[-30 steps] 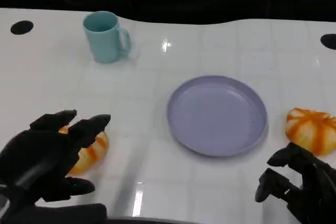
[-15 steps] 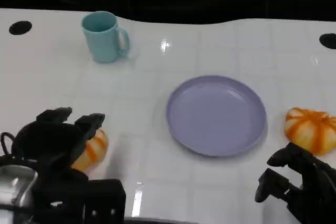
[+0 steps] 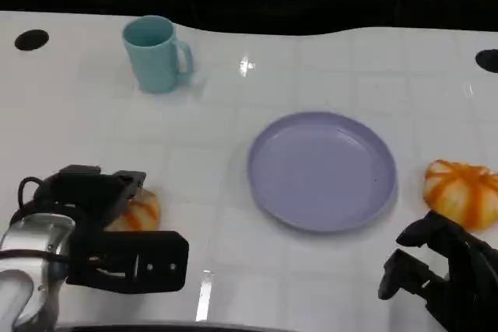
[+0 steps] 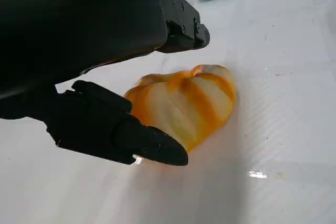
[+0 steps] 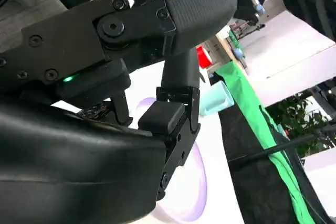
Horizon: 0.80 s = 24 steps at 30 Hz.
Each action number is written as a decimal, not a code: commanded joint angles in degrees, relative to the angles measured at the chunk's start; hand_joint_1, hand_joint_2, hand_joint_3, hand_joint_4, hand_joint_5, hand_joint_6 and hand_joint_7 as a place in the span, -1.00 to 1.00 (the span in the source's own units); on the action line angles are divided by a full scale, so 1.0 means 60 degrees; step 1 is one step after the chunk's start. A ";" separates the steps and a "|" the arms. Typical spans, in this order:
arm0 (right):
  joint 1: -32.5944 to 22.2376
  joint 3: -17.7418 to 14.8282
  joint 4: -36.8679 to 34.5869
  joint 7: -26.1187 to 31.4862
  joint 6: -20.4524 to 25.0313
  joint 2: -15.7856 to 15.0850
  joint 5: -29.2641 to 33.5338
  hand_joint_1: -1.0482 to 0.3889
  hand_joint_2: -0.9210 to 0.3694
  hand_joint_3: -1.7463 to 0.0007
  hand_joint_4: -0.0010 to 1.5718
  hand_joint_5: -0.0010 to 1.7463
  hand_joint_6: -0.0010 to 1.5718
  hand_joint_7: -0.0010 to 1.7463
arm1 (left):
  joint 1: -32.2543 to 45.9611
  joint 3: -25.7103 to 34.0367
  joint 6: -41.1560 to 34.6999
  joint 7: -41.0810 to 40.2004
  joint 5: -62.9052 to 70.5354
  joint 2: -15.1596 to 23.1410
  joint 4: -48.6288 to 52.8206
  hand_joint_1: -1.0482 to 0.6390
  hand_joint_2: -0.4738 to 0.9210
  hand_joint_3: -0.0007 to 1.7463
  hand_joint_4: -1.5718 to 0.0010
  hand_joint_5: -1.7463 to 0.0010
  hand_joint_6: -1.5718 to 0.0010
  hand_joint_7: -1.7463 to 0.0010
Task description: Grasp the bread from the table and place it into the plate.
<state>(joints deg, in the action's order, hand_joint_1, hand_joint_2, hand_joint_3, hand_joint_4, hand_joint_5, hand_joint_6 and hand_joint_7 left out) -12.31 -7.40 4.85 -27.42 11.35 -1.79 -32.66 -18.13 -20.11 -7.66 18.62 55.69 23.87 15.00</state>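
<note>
White glossy bench (image 3: 327, 285), lavender plate (image 3: 322, 170) about mid-bench, nothing on it. Striped orange-and-cream bread (image 4: 184, 103) sits on the bench near the front left edge, well apart from the plate. Left hand (image 3: 97, 211) is down over it: in the left wrist view one finger (image 4: 181, 22) reaches past the far side of the loaf and another (image 4: 121, 129) lies along its near side, fingers spread around the bread, not clamped. Contact on the near side looks likely; can't tell for sure. Bread flat on the surface, not lifted.

Second striped bread (image 3: 461, 190) near the right edge, just beyond the right hand (image 3: 440, 274). That hand hangs low at the front right corner, fingers loosely curled, apart, holding nothing. Teal mug (image 3: 158, 54) at the back left, out of the way.

Step, as I judge it: moving the open hand into place around the left bread, transfer not yet begun. Next move calls for squeezing the fingers in on both sides of the loaf, lifting straight up, then carrying it right to the plate. Soft rounded loaf could slip or roll out if pinched too shallow.
</note>
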 commanded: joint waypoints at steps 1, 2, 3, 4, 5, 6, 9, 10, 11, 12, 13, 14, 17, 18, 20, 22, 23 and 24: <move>-0.0027 -0.0066 0.0073 0.0094 -0.0036 -0.0066 0.0064 -0.29 -1.00 0.78 -0.08 0.79 0.00 0.24 | -0.0554 -0.0369 0.0203 -0.0901 -0.0157 -0.0132 0.1409 -0.34 0.88 -1.00 0.87 0.91 0.78 0.98; -0.0030 -0.0062 0.0081 0.0109 -0.0037 -0.0062 0.0072 -0.30 -1.00 0.78 -0.08 0.79 0.00 0.24 | -0.0703 -0.0450 0.0297 -0.1066 -0.0206 -0.0172 0.1776 -0.34 0.89 -1.00 0.87 0.91 0.78 0.98; -0.0037 -0.0057 0.0091 0.0123 -0.0042 -0.0056 0.0080 -0.29 -1.00 0.78 -0.08 0.80 0.01 0.24 | -0.0830 -0.0522 0.0386 -0.1204 -0.0262 -0.0199 0.2079 -0.34 0.89 -1.00 0.86 0.91 0.77 0.98; -0.0036 -0.0055 0.0074 0.0095 -0.0081 -0.0050 0.0076 -0.29 -1.00 0.78 -0.08 0.80 0.01 0.24 | -0.0954 -0.0606 0.0458 -0.1337 -0.0301 -0.0224 0.2360 -0.33 0.89 -1.00 0.86 0.91 0.77 0.98; -0.0031 -0.0066 0.0048 0.0056 -0.0087 -0.0047 0.0036 -0.29 -1.00 0.78 -0.08 0.80 0.00 0.25 | -0.1093 -0.0712 0.0488 -0.1427 -0.0317 -0.0263 0.2653 -0.33 0.89 -1.00 0.86 0.91 0.77 0.98; -0.0030 -0.0078 0.0031 0.0020 -0.0092 -0.0044 -0.0001 -0.29 -1.00 0.78 -0.09 0.80 0.00 0.25 | -0.1212 -0.0811 0.0504 -0.1469 -0.0338 -0.0291 0.2888 -0.33 0.90 -0.99 0.86 0.91 0.77 0.98; -0.0020 -0.0107 -0.0025 -0.0036 -0.0112 -0.0033 -0.0052 -0.29 -1.00 0.79 -0.08 0.80 0.00 0.25 | -0.1593 -0.1055 0.0777 -0.1533 -0.0572 -0.0368 0.3787 -0.36 0.92 -0.99 0.86 0.91 0.75 0.98; -0.0023 -0.0113 -0.0026 -0.0033 -0.0107 -0.0027 -0.0060 -0.28 -1.00 0.80 -0.08 0.79 0.00 0.25 | -0.1712 -0.1110 0.0913 -0.1595 -0.0666 -0.0394 0.4105 -0.37 0.93 -0.99 0.85 0.91 0.73 0.98; -0.0030 -0.0113 -0.0021 -0.0031 -0.0124 -0.0021 -0.0050 -0.28 -1.00 0.80 -0.08 0.79 0.00 0.25 | -0.1813 -0.1139 0.1067 -0.1688 -0.0787 -0.0421 0.4396 -0.37 0.94 -0.99 0.84 0.91 0.72 0.97; -0.0027 -0.0112 -0.0035 -0.0053 -0.0154 -0.0022 -0.0039 -0.28 -1.00 0.79 -0.08 0.79 0.00 0.25 | -0.1872 -0.1105 0.1279 -0.1853 -0.0977 -0.0447 0.4651 -0.35 0.94 -0.99 0.81 0.90 0.70 0.96; -0.0025 -0.0115 -0.0053 -0.0088 -0.0180 -0.0028 -0.0040 -0.28 -1.00 0.78 -0.07 0.79 0.00 0.25 | -0.1892 -0.1006 0.1502 -0.2033 -0.1224 -0.0469 0.4835 -0.27 0.98 -0.93 0.71 0.85 0.60 0.93; -0.0024 -0.0118 -0.0065 -0.0115 -0.0190 -0.0033 -0.0045 -0.28 -1.00 0.77 -0.07 0.79 0.00 0.26 | -0.1907 -0.0893 0.1689 -0.2236 -0.1476 -0.0499 0.5000 -0.21 0.99 -0.87 0.63 0.82 0.53 0.91; -0.0064 -0.0114 0.0023 -0.0028 -0.0119 -0.0046 -0.0013 -0.29 -1.00 0.79 -0.06 0.78 0.01 0.26 | -0.1960 -0.0733 0.2071 -0.3262 -0.1851 -0.0615 0.5474 -0.07 1.00 -0.67 0.27 0.28 0.11 0.92; -0.0069 -0.0114 0.0034 -0.0022 -0.0114 -0.0047 -0.0012 -0.29 -1.00 0.79 -0.05 0.78 0.01 0.25 | -0.1982 -0.0735 0.2236 -0.3611 -0.1924 -0.0631 0.5638 -0.06 1.00 -0.62 0.20 0.04 -0.04 0.92; -0.0070 -0.0112 0.0026 -0.0045 -0.0129 -0.0055 -0.0009 -0.28 -1.00 0.79 -0.05 0.78 0.01 0.25 | -0.2047 -0.0754 0.2595 -0.4166 -0.2059 -0.0642 0.5981 -0.05 1.00 -0.63 0.07 -0.25 -0.29 0.88; -0.0087 -0.0110 0.0036 -0.0057 -0.0166 -0.0035 -0.0012 -0.28 -1.00 0.79 -0.06 0.78 0.01 0.25 | -0.2063 -0.0749 0.3062 -0.5199 -0.2103 -0.0689 0.6438 -0.04 1.00 -0.59 0.00 -0.71 -0.27 0.20; -0.0093 -0.0105 0.0047 -0.0061 -0.0172 -0.0028 -0.0017 -0.27 -1.00 0.79 -0.06 0.78 0.01 0.25 | -0.2077 -0.0759 0.3303 -0.5693 -0.2112 -0.0711 0.6666 -0.04 1.00 -0.56 -0.03 -0.85 -0.05 -0.39; -0.0097 -0.0102 0.0054 -0.0063 -0.0174 -0.0024 -0.0020 -0.27 -1.00 0.78 -0.06 0.78 0.01 0.25 | -0.2110 -0.0786 0.3491 -0.6051 -0.2124 -0.0728 0.6872 -0.03 1.00 -0.51 -0.04 -0.94 0.10 -0.75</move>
<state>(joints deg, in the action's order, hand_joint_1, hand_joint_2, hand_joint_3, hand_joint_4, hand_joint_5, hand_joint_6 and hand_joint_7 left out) -12.50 -7.38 4.77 -27.70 11.04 -1.69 -32.66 -31.09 -24.29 11.41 -12.31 43.03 20.53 52.45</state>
